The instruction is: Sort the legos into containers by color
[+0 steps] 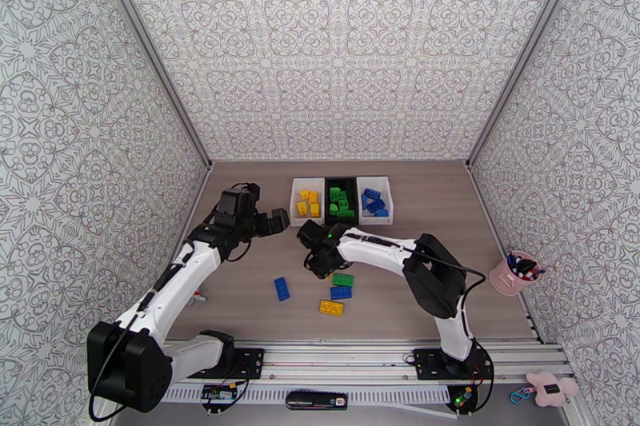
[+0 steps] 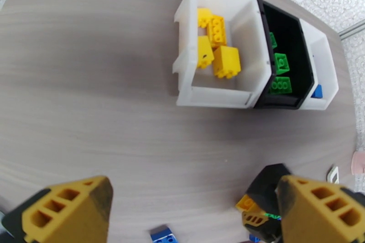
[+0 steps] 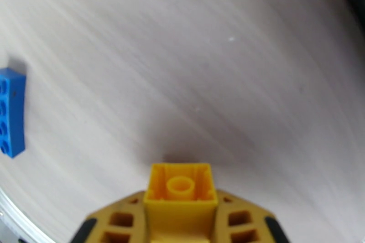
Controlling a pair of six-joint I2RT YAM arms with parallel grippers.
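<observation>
The yellow lego (image 3: 181, 199) shows a hollow underside with one tube.

The black bin (image 1: 342, 197) holds green bricks (image 1: 341, 202) and stands flush between two others. The left white bin (image 1: 298, 210) holds yellow bricks (image 1: 308, 204), and the right white bin (image 1: 387, 189) holds blue bricks (image 1: 374, 203). Nearer than the black bin, a green brick (image 1: 342, 280) lies loose just beside a blue brick (image 1: 341, 292), with a yellow brick (image 1: 331, 308) nearer still. A second blue brick (image 1: 282, 288) lies off to their left. A small yellow brick (image 3: 181, 191), hollow underside showing, is pinched in the right gripper (image 3: 181, 207).
</observation>
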